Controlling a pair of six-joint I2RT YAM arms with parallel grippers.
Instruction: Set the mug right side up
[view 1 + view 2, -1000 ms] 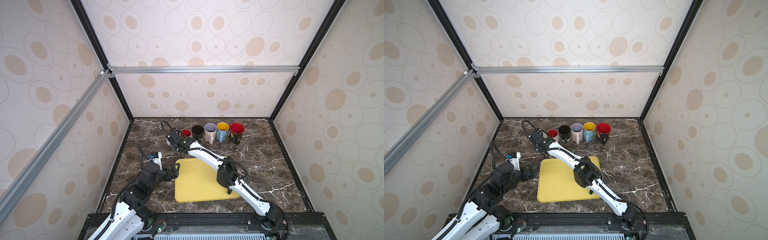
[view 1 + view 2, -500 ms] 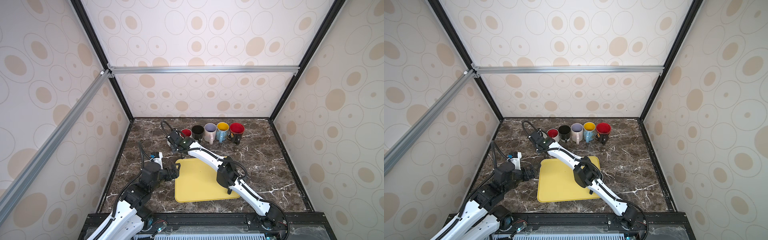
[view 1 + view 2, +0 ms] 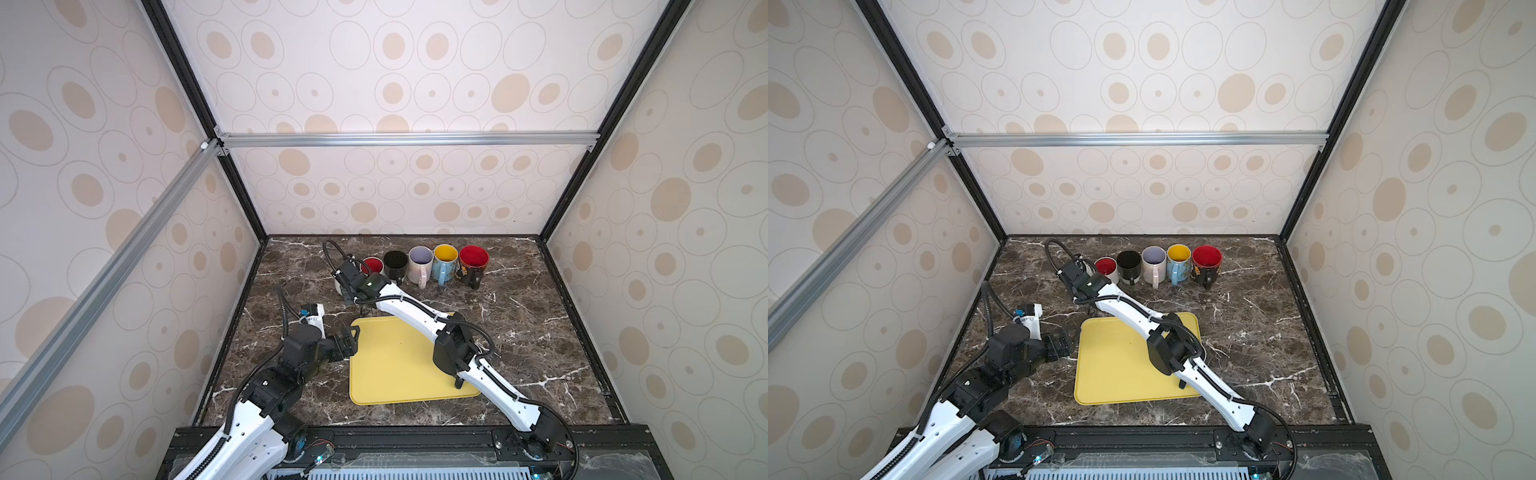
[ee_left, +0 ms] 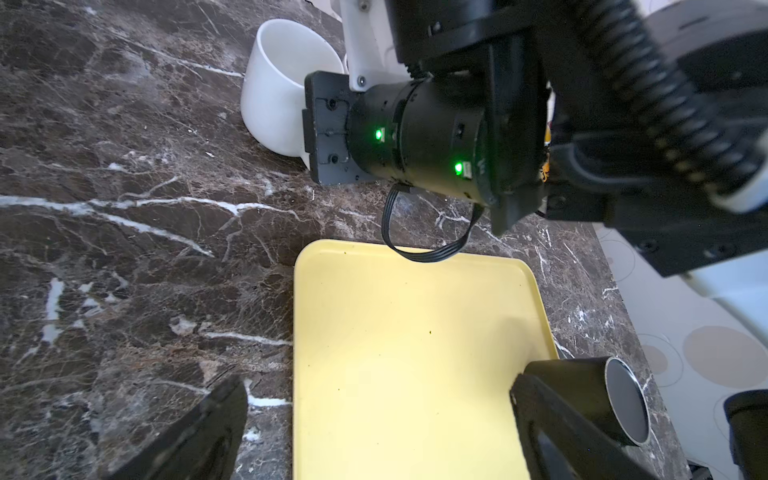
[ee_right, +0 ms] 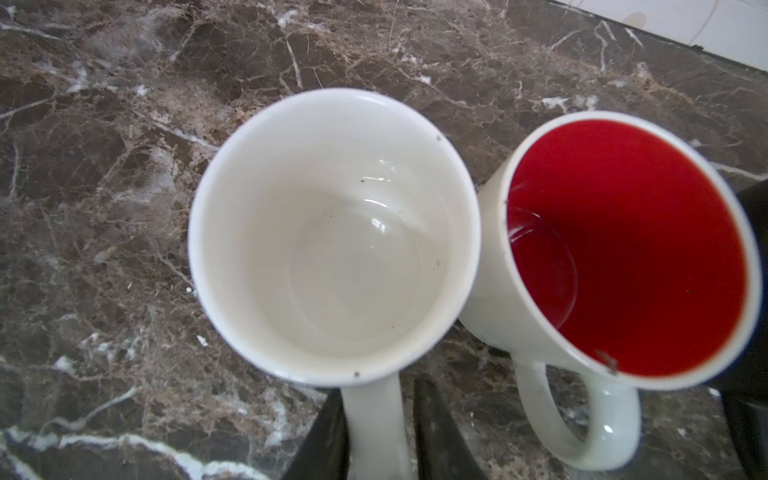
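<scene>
A white mug (image 5: pixel 332 232) stands upright on the marble, mouth up, at the left end of the mug row. My right gripper (image 5: pixel 376 395) straddles its handle (image 5: pixel 374 424); one finger touches the handle and a thin gap shows at the other, so the jaws are slightly open. In a top view the right gripper (image 3: pixel 351 282) covers most of the white mug (image 3: pixel 338 286). The left wrist view shows the white mug (image 4: pixel 278 95) behind the right wrist. My left gripper (image 4: pixel 378 386) is wide open and holds nothing, hovering over the yellow tray's (image 4: pixel 407 353) left edge.
To the right of the white mug the row continues upright along the back: a red-lined white mug (image 3: pixel 372 266), a black mug (image 3: pixel 395 262), a pale mug (image 3: pixel 419 262), a blue-and-yellow mug (image 3: pixel 445 257) and a dark red-lined mug (image 3: pixel 473 262). The yellow tray (image 3: pixel 399 365) lies in the middle.
</scene>
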